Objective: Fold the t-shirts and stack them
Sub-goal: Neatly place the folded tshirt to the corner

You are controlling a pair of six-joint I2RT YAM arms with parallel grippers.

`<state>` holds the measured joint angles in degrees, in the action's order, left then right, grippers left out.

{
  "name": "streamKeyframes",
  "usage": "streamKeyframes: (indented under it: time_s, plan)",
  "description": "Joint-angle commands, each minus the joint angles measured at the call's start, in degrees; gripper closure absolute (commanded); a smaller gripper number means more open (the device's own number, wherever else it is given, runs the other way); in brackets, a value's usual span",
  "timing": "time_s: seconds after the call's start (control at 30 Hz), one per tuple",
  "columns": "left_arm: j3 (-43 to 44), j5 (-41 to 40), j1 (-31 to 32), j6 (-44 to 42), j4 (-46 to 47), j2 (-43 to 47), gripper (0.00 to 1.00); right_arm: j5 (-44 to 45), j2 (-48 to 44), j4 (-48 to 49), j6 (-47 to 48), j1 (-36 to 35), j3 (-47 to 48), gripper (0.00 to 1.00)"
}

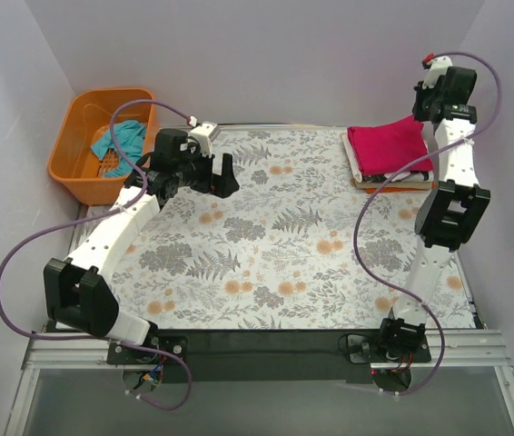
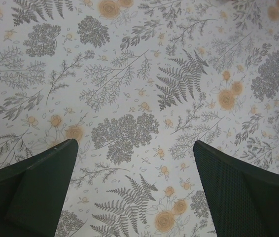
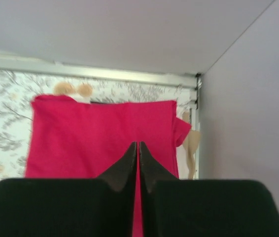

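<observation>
The left tool [image 2: 134,142] has its fingers [image 2: 41,182] spread wide apart with nothing between them. It hangs over the far-left part of the desk [image 1: 266,254], and only the floral cover shows under it in the wrist view. Just beyond it, off the desk's far-left corner, stands the orange basket [image 1: 75,168], and the teal shirt [image 1: 121,138] lies crumpled inside.

The right tool [image 3: 138,144] has its fingers [image 3: 117,170] pressed together, with a corner of the red shirt pinched between them. It is raised above the far-right corner of the desk. Below it lies the rest of the red shirt [image 3: 100,133], folded into a flat rectangle, one sleeve poking out on the side toward the right wall. In the top view the red shirt sits on the white shirt [image 1: 393,182], whose edge with dark marks shows along the near side of the pile. The two tools are well apart.
</observation>
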<state>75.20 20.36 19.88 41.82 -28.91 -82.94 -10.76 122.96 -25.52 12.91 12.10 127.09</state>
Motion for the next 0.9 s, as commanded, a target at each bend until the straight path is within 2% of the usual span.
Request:
streamKeyframes:
  time_s: [0.0,0.03,0.07,0.13,0.17,0.23,0.27,0.3,0.33,0.37,0.67,0.87]
  plan:
    - [1.09,-1.19,-0.37,-0.95,-2.99,-1.79,0.02,-0.85,5.87,1.78,-0.60,0.38,4.92,0.93]
    - [1.35,-1.29,-0.28,-1.13,-3.17,-2.31,0.02,0.47,6.50,2.66,-0.86,0.38,4.49,0.90]
    - [1.35,-1.37,-0.37,-1.22,-3.35,-3.10,0.02,3.53,6.85,3.62,-1.21,0.38,3.62,0.74]
    - [1.27,-1.99,-0.37,-1.48,-3.35,-3.90,0.02,5.48,6.33,7.75,-2.36,0.47,-1.02,0.51]
    - [1.35,-1.99,-0.45,-1.66,-3.35,-4.16,0.02,5.14,5.37,9.24,-2.36,0.47,-2.62,0.47]
    - [1.18,-1.99,-0.72,-1.75,-3.26,-5.13,0.02,5.40,4.66,13.54,-2.71,0.56,-5.35,0.56]
    - [1.09,-1.82,-0.72,-1.66,-3.18,-5.30,0.02,6.71,4.75,14.87,-2.80,0.47,-6.49,0.71]
    - [1.09,-1.64,-0.89,-1.57,-3.17,-5.83,0.02,7.59,5.18,15.75,-2.89,0.47,-6.24,0.80]
    - [0.92,-1.38,-0.89,-1.48,-3.17,-6.01,0.02,8.21,5.80,16.72,-3.50,0.56,-5.80,0.95]
    - [0.74,-1.20,-0.89,-1.22,-3.09,-6.10,0.02,9.26,7.02,17.08,-3.94,0.91,-4.49,0.99]
    - [-0.05,-1.20,-0.89,-1.31,-3.00,-6.80,0.02,12.52,12.83,20.07,-5.17,1.96,-1.05,0.99]
    - [-0.40,-1.46,-0.98,-1.31,-3.35,-7.50,0.02,11.38,11.61,21.82,-5.79,2.14,-2.63,0.99]
